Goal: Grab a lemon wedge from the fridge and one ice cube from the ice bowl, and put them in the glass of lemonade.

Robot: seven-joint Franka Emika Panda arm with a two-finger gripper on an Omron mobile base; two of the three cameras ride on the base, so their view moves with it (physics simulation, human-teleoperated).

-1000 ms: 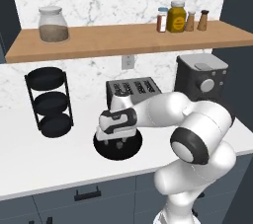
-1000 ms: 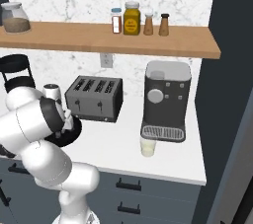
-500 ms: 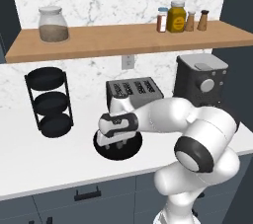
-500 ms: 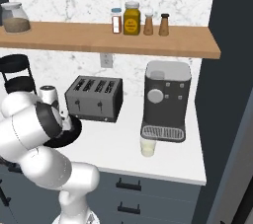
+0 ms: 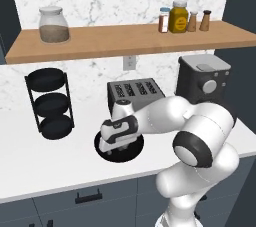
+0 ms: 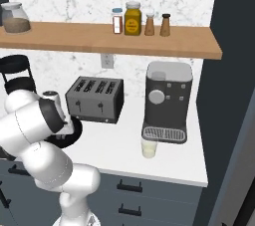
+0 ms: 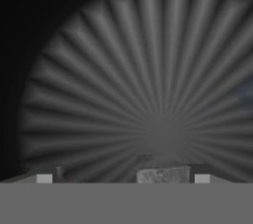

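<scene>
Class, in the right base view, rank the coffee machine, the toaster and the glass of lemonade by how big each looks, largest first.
1. Coffee machine
2. Toaster, clearly smaller, though it stands a little farther back
3. Glass of lemonade, by far the smallest

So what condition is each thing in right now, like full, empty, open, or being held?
Ice bowl: on the counter, the hand low over it.
Ice cube: pale block lying between the jaws' tips in the hand view; whether it is gripped cannot be told.
Glass of lemonade: upright, filled, in front of the coffee machine.
Toaster: slots empty.
Three-tier rack: trays empty.
Shelf jar: lidded, partly filled.
</scene>
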